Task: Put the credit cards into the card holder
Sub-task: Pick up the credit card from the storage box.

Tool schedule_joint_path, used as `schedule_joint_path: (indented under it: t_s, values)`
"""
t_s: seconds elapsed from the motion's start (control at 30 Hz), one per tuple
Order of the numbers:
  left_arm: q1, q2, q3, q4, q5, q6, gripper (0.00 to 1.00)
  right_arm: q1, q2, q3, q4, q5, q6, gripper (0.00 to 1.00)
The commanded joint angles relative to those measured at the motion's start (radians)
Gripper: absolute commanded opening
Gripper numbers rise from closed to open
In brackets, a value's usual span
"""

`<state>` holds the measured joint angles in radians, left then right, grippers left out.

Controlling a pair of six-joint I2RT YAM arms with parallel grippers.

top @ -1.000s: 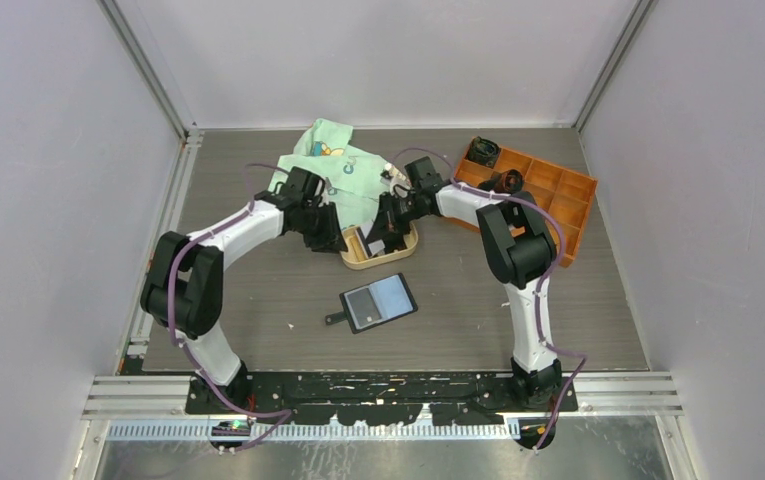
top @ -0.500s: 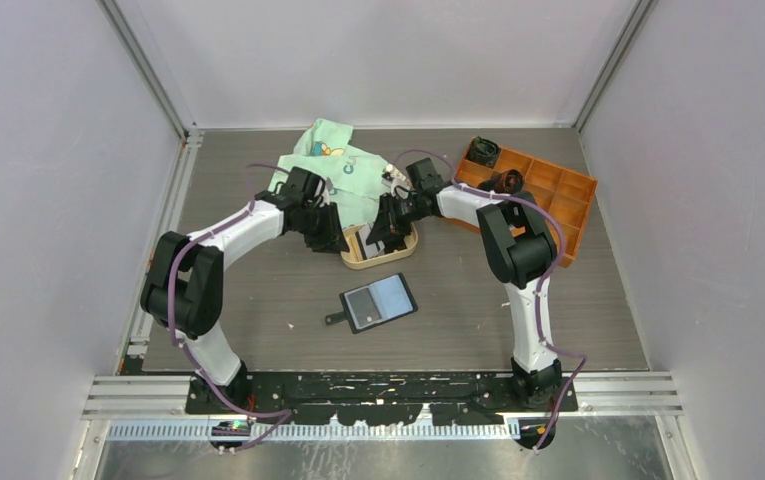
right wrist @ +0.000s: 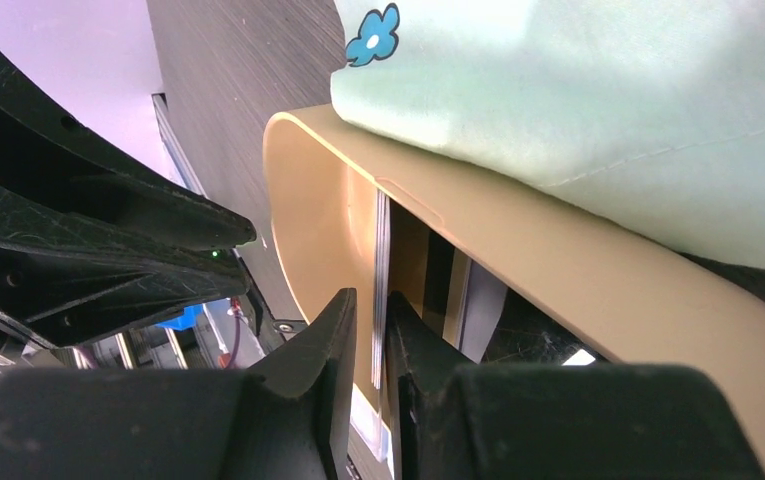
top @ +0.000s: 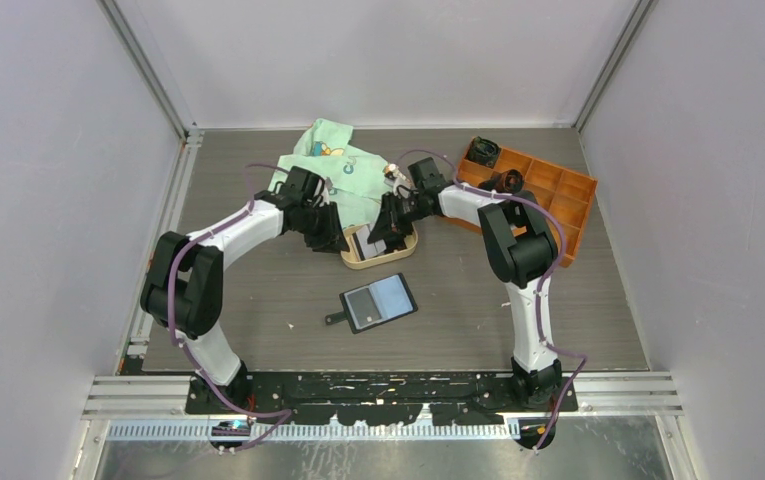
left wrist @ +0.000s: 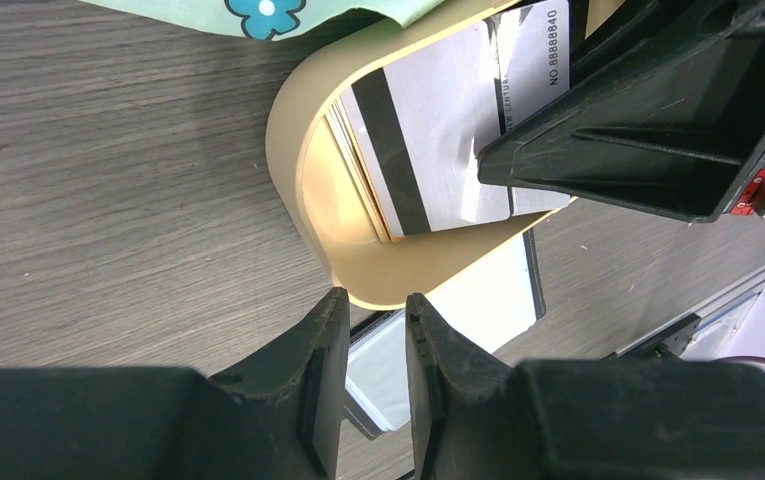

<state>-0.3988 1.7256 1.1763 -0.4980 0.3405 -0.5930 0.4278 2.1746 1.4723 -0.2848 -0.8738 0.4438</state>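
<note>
The credit cards are whitish-grey with a black stripe and stand tilted in a tan oval tray. My right gripper reaches into the tray. Its jaws stand narrowly apart with one card edge-on between them, and a slit shows beside the card. From above, that card leans up under the right gripper. My left gripper is at the tray's left end. The left gripper is slightly open and empty, its tips at the tray's wall. The card holder lies open in front of the tray.
A mint-green cloth lies behind the tray and rests against its far wall. An orange compartment box with black items stands at the back right. The two arms meet closely over the tray.
The right gripper's jaws have parted a little and it has shifted slightly to the right. The card in the tray now leans up more. The left arm has not moved.
</note>
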Motion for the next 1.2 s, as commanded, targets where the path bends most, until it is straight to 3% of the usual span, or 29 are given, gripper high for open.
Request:
schedule_joint_path:
  t_s: [0.0, 0.93, 1.17]
  values:
    - [0.005, -0.027, 0.042, 0.013, 0.022, 0.019, 0.29, -0.012, -0.062, -0.006, 0.029, -0.028, 0.015, 0.23]
    - [0.009, -0.020, 0.046, 0.009, 0.033, 0.023, 0.29, -0.056, -0.082, -0.021, 0.015, -0.010, 0.012, 0.22]
    - [0.010, -0.021, 0.047, 0.010, 0.040, 0.025, 0.29, -0.063, -0.085, -0.023, 0.009, -0.003, 0.005, 0.12]
